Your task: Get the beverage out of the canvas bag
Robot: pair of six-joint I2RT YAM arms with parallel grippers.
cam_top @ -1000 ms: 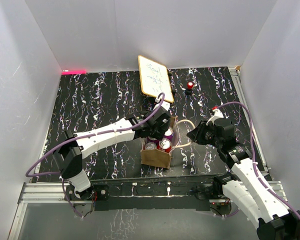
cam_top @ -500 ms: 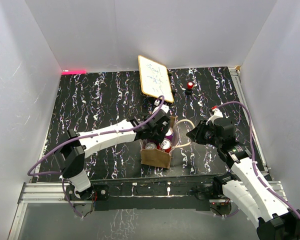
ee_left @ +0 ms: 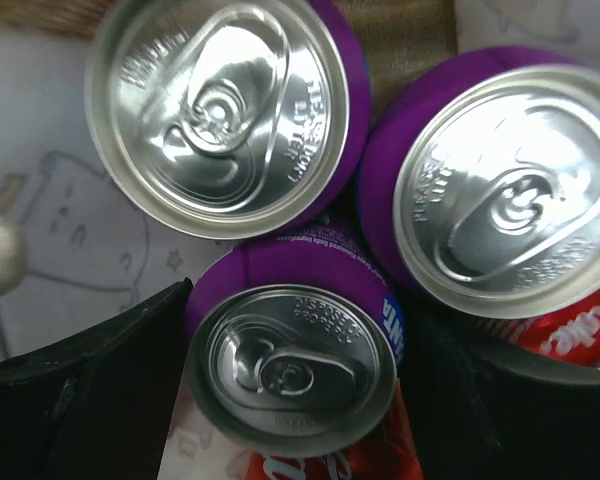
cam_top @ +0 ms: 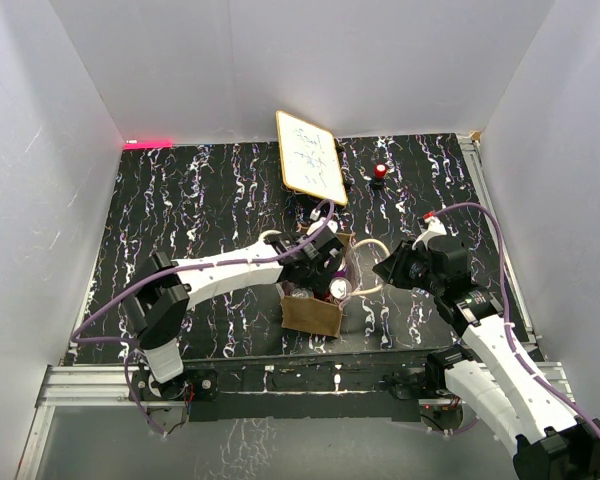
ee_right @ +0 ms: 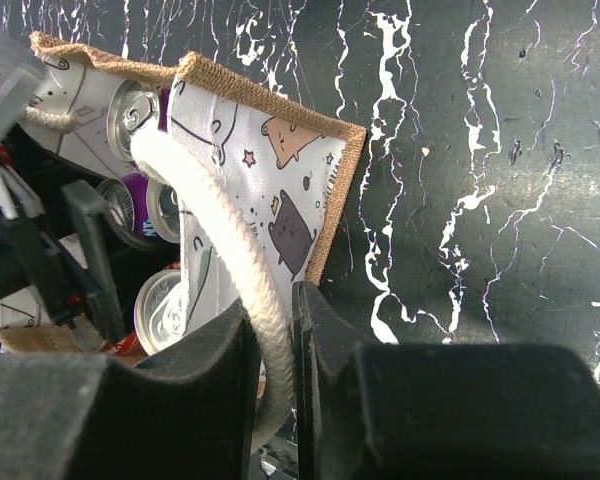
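Observation:
The canvas bag (cam_top: 310,315) stands open at the table's near middle, with several soda cans inside. My left gripper (cam_top: 320,272) is down in the bag's mouth. In the left wrist view its fingers (ee_left: 80,400) stand open, one on each side of a purple can (ee_left: 295,370). Two more purple cans (ee_left: 225,105) and a red can (ee_left: 580,335) crowd around it. My right gripper (cam_top: 388,270) is shut on the bag's cream handle (ee_right: 235,260), holding it out to the right of the bag (ee_right: 270,180).
A wood-framed whiteboard (cam_top: 310,157) leans at the back middle. A small red object (cam_top: 380,171) sits to its right. White walls close in the table on three sides. The metal rail runs along the near edge.
My left gripper has moved down into the bag, over the cans. The right arm and the handle have stayed in place.

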